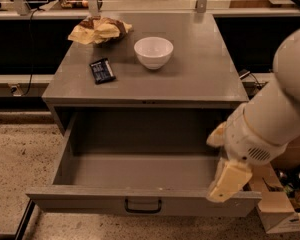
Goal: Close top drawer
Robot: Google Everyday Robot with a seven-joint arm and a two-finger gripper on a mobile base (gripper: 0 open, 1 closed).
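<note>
Your top drawer (90, 200) stands pulled out, lower centre.
Your gripper (227, 178) hangs over its front corner, lower right of the frame; whether it's clenched or released, you can't tell from here.

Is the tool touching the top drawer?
Cannot tell: the camera view shows the tool overlapping the front right rim of the top drawer, depth unclear.

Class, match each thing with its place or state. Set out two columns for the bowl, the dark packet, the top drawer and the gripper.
Things:
1. bowl
2. dark packet
3. top drawer
4. gripper

Places or states:
A. pulled out
B. over the drawer's right front corner
C. white, near the middle of the cabinet top
D. lying flat, left of the bowl

Pairs: 1-C, 2-D, 3-A, 4-B
</note>
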